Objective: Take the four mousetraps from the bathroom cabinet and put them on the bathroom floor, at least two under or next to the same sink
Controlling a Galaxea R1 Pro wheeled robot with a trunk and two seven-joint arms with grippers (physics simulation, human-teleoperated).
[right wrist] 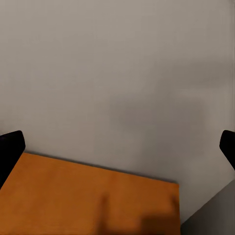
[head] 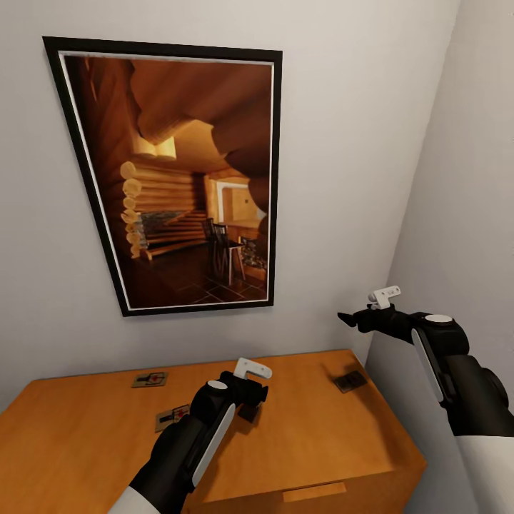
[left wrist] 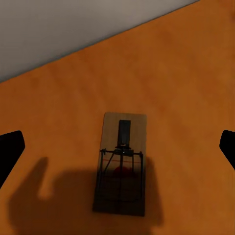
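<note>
**On the cabinet top: four traps lying flat, both grippers spread**

On the flat orange-brown top of the cabinet [head: 300, 435], four traps are lying. One trap [head: 150, 379] is sitting near the back edge toward the left, close to the wall [head: 343, 143]. A second trap [head: 173, 416] is lying just in front of it, partly hidden behind the left arm. A third trap [head: 350, 381] is resting in shadow near the right rear corner, well apart from the other three.

The left gripper [head: 250, 407] is hovering over the middle of the top, its jaws standing wide apart and holding nothing. In the left wrist view, a trap [left wrist: 121, 164] is lying between the two dark fingertips [left wrist: 10, 152], its wire spring and red spot facing up, the arm's shadow falling over it.

The right gripper [head: 348, 318] is hanging above the cabinet's right end, pointing at the wall, its jaws likewise spread and empty. A framed picture [head: 178, 178] of a log-cabin room is hanging on the wall above the cabinet.
</note>
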